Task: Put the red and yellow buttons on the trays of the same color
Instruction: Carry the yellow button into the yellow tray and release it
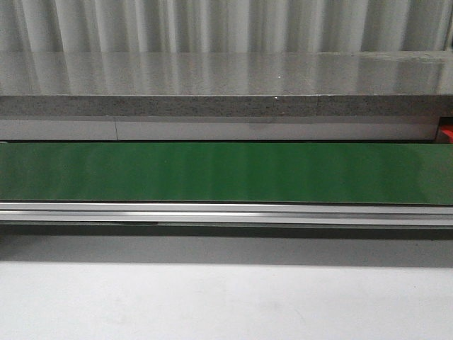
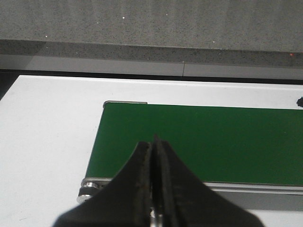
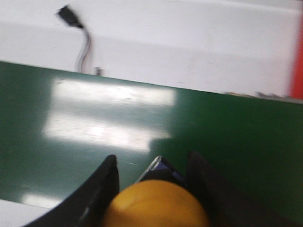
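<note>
Sitting between right gripper (image 3: pixel 154 177) fingers: yellow button (image 3: pixel 156 204)

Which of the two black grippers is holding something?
The right gripper: a rounded yellow button sits between its fingers above the green belt. The left gripper is shut and empty.

A rounded yellow button (image 3: pixel 155 204) sits between the right tool's (image 3: pixel 154 165) fingers, above the green belt (image 3: pixel 94 127).

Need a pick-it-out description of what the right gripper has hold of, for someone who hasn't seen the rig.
Find the long green conveyor belt in the right wrist view. Just above it, the right gripper has its two black fingers closed around a yellow button. It is the only rounded, orange-yellow thing in view, unlike the flat green belt and white table.
</note>
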